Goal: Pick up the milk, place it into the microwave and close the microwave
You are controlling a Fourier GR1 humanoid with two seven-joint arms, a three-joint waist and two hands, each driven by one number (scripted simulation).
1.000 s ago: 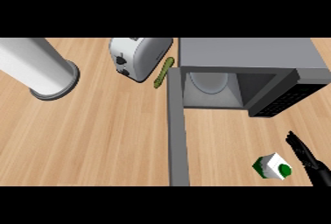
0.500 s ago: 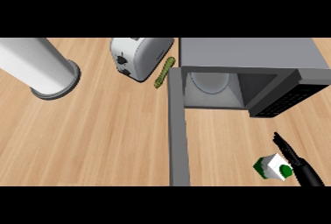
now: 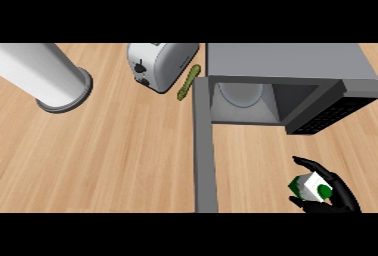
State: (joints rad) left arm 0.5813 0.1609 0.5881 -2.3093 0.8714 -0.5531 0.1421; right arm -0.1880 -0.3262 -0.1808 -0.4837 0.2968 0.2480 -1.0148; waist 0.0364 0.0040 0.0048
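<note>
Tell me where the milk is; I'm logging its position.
Head view, lower right: the milk sits within the right hand, on the counter before the open microwave.

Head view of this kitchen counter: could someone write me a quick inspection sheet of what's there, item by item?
Surface: wooden counter, with bare wood across the left and the middle.
Job's things: milk carton, white and green, at the lower right; microwave at the upper right, its door swung open toward the view's lower edge, a pale plate inside.
Clutter: toaster left of the microwave; thin green item between them; large white cylinder at the upper left.
Hands: right hand curled round the milk carton; left hand not in view.
Cables: nothing seen.
Surroundings: nothing seen beyond the counter.
</note>
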